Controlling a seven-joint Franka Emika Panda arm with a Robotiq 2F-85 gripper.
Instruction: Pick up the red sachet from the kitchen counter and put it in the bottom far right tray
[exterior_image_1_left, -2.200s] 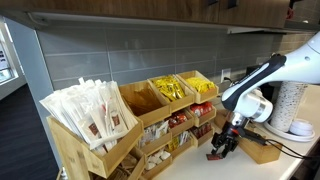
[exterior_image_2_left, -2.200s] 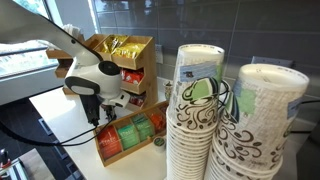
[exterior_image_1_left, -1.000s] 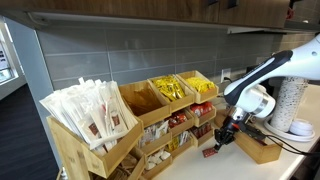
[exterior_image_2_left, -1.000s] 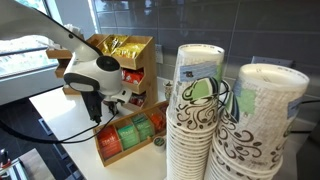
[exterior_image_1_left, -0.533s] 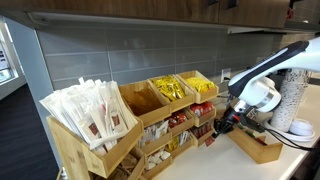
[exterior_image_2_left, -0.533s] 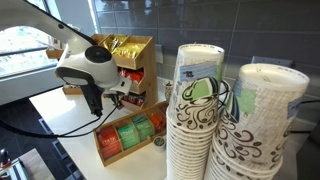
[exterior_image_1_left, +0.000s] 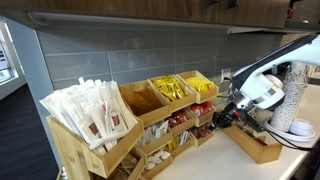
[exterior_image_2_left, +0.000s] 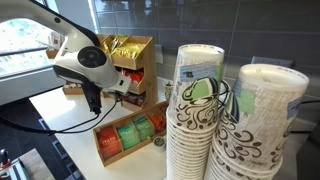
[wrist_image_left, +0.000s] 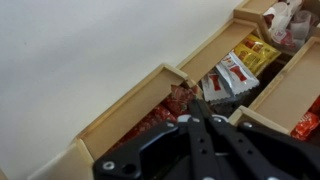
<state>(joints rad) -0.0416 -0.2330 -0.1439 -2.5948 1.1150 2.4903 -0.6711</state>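
Over the pale worktop (wrist_image_left: 80, 60), at the wooden organiser (exterior_image_1_left: 75, 150)'s bottom far right tray (wrist_image_left: 128, 110), the gripper (wrist_image_left: 196, 122) hangs. Its fingers (wrist_image_left: 218, 135) look pinched on the red sachet (wrist_image_left: 181, 97), poking out at 12 o'clock over the tray's red packets (wrist_image_left: 150, 120).

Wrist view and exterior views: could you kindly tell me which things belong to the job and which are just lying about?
Job: pincer; red sachet at its tips; bottom far right tray; kitchen counter.
Lying about: yellow packets; paper cup stacks; low wooden tray.
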